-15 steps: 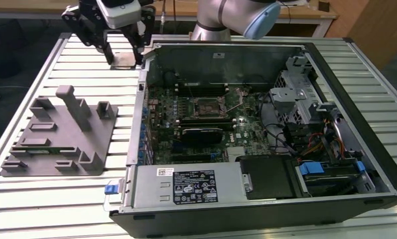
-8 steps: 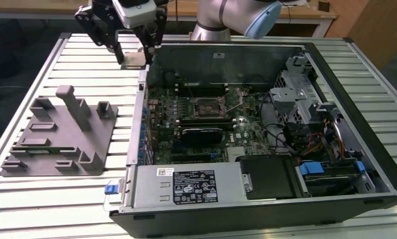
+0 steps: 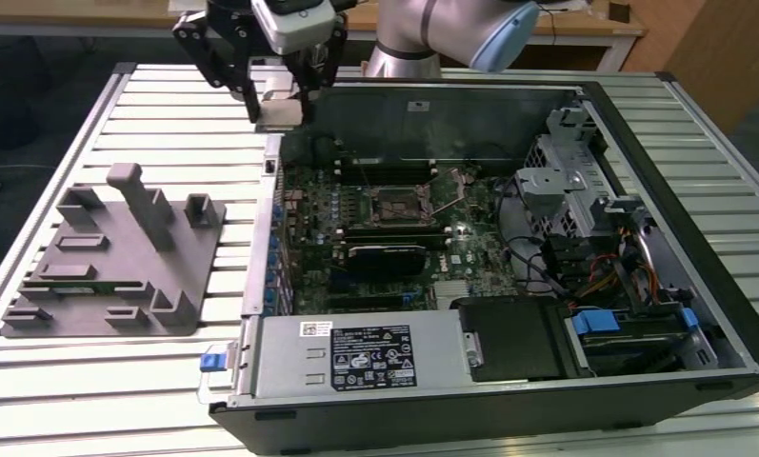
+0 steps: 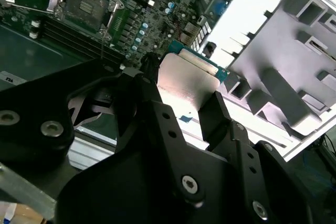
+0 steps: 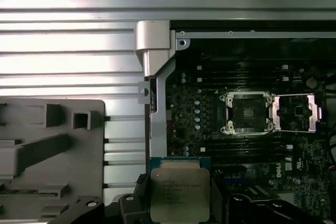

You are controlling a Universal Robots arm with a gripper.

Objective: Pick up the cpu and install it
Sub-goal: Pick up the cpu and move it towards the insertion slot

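We have the cpu (image 3: 281,114) clamped in the pincer (image 3: 280,101). It hangs in the air over the far corner of the open computer case (image 3: 481,100) on the exterior view's left, above the case wall and well apart from the socket (image 3: 396,204). In the second wrist view the black fingers (image 4: 149,103) press on two opposite edges of the chip, and much of its body sticks out past them.

We think the main risk is the grip. The edges are thin and the lid is smooth, so a jolt could let the chip turn or slide between the fingers. If it fell here it could strike the case wall or land among the small parts on the motherboard (image 3: 469,252). The case wall close below could also catch the chip's free edge on a low path. The socket allows little error, so a tilted or rotated chip would come down on the metal frame rather than in the recess. The retaining plate (image 5: 296,111) lies folded open beside the socket and leaves it exposed, and we judge the contact field delicate.

The cpu is a flat square with a matt silvery-grey lid, faint print and a thin green rim. The pincer is matt black, built of bolted links. The fixture tray (image 3: 100,276) to the left is dull grey plastic with blocky posts and pockets. The table (image 3: 100,381) is ribbed, bright aluminium. The motherboard is dark green and densely populated.
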